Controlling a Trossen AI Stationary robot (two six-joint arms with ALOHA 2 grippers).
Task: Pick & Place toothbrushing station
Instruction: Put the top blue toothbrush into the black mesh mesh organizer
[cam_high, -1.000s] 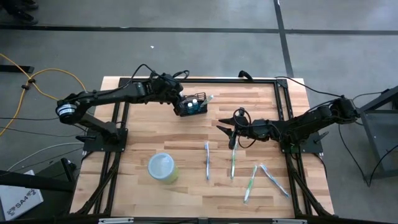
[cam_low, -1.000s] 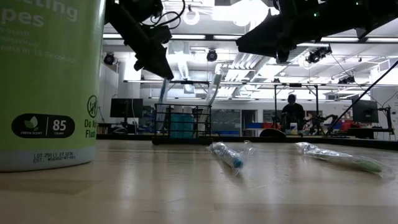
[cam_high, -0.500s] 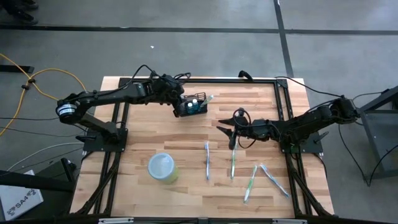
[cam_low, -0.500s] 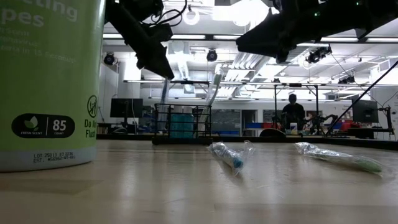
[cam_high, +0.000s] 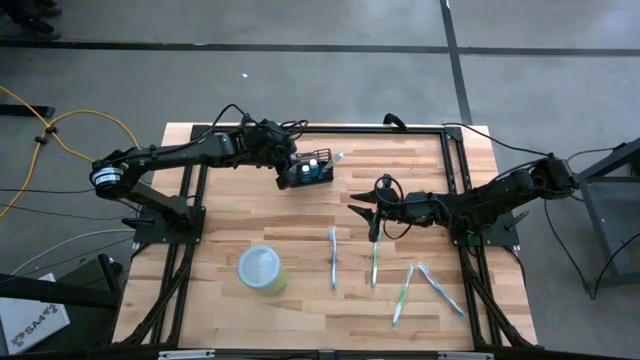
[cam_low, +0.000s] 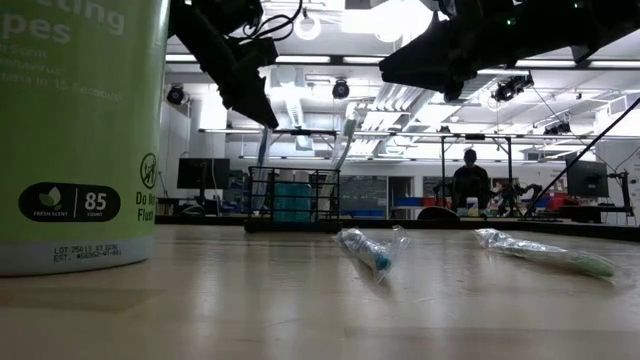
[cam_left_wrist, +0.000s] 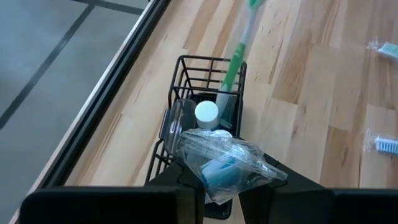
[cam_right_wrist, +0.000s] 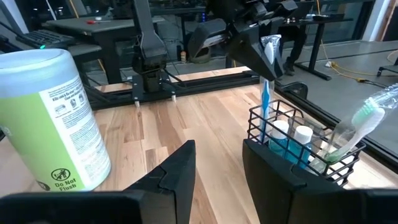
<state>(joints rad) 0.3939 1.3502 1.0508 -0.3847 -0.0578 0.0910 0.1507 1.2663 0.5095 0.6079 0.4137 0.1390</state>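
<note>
The toothbrushing station (cam_high: 308, 172) is a black wire-mesh holder that stands on its base at the table's far middle. It holds a green toothbrush (cam_right_wrist: 354, 124), which leans on its rim, and white-capped tubes (cam_left_wrist: 206, 112). My left gripper (cam_high: 288, 165) is just above the holder's left side, part open around a blue toothbrush (cam_right_wrist: 265, 93) in clear wrap. My right gripper (cam_high: 372, 212) is open and empty above the table's middle, right of the holder. My left gripper has the blue toothbrush's wrapped upper end (cam_left_wrist: 219, 167) between its two fingers. The fingers (cam_right_wrist: 245, 37) slant down from the table's left. The brush stands upright below them, its lower end (cam_right_wrist: 263, 134) inside the holder.
A yellow-green wipes tub (cam_high: 262, 270) with a pale lid stands at the near left. Several wrapped toothbrushes lie on the near right of the table (cam_high: 333, 257) (cam_high: 375, 262) (cam_high: 403, 293). A black frame (cam_high: 330, 127) runs round the table. A person (cam_low: 468, 180) sits far behind.
</note>
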